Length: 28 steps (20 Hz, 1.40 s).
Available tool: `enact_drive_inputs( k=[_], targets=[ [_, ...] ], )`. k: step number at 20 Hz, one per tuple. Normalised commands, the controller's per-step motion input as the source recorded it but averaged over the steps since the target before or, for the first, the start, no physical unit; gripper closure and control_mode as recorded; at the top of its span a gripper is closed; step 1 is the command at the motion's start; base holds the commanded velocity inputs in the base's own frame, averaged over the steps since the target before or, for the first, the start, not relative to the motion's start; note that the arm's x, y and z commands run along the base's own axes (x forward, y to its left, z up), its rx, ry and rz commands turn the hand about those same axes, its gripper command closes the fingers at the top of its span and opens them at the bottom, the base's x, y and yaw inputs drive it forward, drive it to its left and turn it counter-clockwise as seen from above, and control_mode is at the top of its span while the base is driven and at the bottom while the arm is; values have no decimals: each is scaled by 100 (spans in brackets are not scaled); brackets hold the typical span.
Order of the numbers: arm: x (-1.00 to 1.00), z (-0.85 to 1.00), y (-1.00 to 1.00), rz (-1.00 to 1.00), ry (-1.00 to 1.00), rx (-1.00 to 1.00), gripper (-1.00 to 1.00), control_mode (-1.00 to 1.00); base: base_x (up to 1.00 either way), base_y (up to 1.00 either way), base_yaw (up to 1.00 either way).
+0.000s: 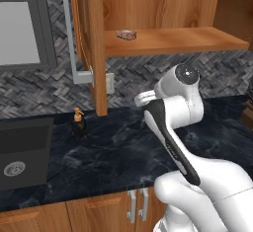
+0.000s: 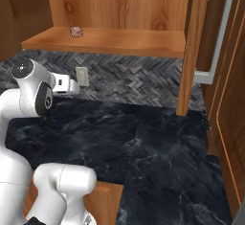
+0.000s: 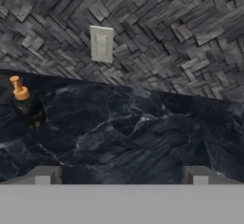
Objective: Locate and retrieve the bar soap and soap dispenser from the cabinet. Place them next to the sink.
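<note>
Small flat pinkish-salmon bar soap (image 1: pixel 126 34) on wooden cabinet shelf (image 1: pixel 197 41): light, rigid, slick; pinch across short sides. Hand (image 3: pixel 121 174) spread wide, empty.

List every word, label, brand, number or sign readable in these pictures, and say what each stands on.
None: no readable text anywhere.
The soap dispenser on the counter shows a plain black body, no label.
The bar soap on the cabinet shelf is too small to show any stamp.
The wall plate is blank.
</note>
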Motion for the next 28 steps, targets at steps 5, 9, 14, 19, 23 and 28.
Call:
enact_drive_inputs(
  k=[5,9,14,19,23,28],
  targets=[
    [-41,67,-15,-3,-3,7,-100,-100,0,0,0],
    [-34,72,-12,-1,-6,3,-100,-100,0,0,0],
    [-25,78,-11,-1,-3,2,-100,-100,0,0,0],
    [-1,40,-6,0,3,7,-100,-100,0,0,0],
    [0,64,-4,2,2,3,-100,-100,0,0,0],
    [4,55,-10,3,0,-1,-100,-100,0,0,0]
  ],
)
